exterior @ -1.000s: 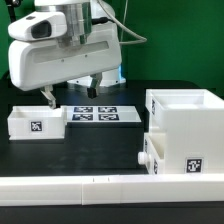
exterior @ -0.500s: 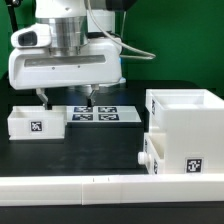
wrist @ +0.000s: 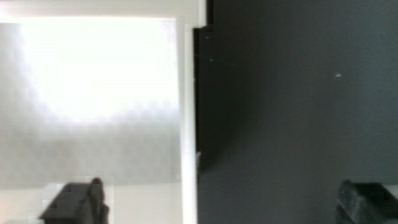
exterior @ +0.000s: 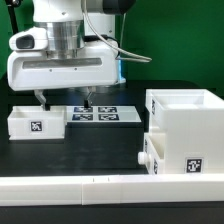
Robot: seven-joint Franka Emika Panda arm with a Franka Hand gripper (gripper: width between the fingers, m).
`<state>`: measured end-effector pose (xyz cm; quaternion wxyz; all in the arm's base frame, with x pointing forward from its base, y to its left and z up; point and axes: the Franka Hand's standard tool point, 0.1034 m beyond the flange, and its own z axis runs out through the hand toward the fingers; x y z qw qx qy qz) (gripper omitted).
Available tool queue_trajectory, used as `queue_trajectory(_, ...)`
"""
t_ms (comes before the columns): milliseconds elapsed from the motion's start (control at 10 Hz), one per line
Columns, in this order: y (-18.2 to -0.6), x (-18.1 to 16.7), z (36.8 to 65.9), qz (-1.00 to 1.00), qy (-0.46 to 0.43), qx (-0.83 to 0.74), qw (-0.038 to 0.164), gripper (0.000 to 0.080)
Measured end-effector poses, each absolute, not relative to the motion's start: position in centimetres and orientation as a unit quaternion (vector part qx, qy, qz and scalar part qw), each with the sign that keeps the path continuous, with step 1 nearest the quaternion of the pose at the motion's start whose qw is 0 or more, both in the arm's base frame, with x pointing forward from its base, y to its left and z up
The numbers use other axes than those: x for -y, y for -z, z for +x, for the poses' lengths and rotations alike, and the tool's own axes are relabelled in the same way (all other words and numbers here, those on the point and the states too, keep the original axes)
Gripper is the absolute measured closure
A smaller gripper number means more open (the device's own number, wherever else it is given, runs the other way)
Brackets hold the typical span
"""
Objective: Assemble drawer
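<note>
The tall white casing point(exterior: 185, 120) stands at the exterior view's right. One tray sits in its lower slot, sticking out with its round knob point(exterior: 143, 158) showing. The second tray point(exterior: 35, 123) lies loose on the black table at the exterior view's left. My gripper point(exterior: 65, 100) hangs open and empty just above that tray's right end, one finger point(exterior: 42, 98) over the tray and the other point(exterior: 88, 99) over the black table. In the wrist view a blurred white surface point(wrist: 89, 90), apparently the tray, lies under one fingertip point(wrist: 75, 202). The gripper point(wrist: 222, 205) straddles its edge.
The marker board point(exterior: 100, 115) lies flat behind the middle of the table. Long low white border blocks point(exterior: 80, 190) run along the front edge. Black table point(wrist: 302, 100) lies between the loose tray and the casing.
The gripper has swung level and shifted a little toward the exterior view's left, over the loose tray's end. It has barely moved in the last half second. The furniture parts have not moved.
</note>
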<state>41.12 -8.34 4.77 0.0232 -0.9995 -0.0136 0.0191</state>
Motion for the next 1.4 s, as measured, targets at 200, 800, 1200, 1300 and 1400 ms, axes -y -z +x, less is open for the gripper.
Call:
queue_trajectory(200, -4.6, 8.2, 41.0, -0.999, -0.021, 0.012, 0.023, 0.015)
queue_trajectory(800, -1.0, 7.6, 39.6, -1.0, 0.001, 0.027, 0.007, 0.015)
queue_trajectory(1200, -0.5, 9.0, 38.9, -0.999, 0.017, 0.045, -0.003, 0.015)
queue_trajectory(1300, -0.5, 9.2, 39.0, -0.999, 0.019, 0.046, -0.005, 0.015)
queue_trajectory(1400, -0.5, 9.2, 39.0, -0.999, 0.019, 0.049, -0.005, 0.0173)
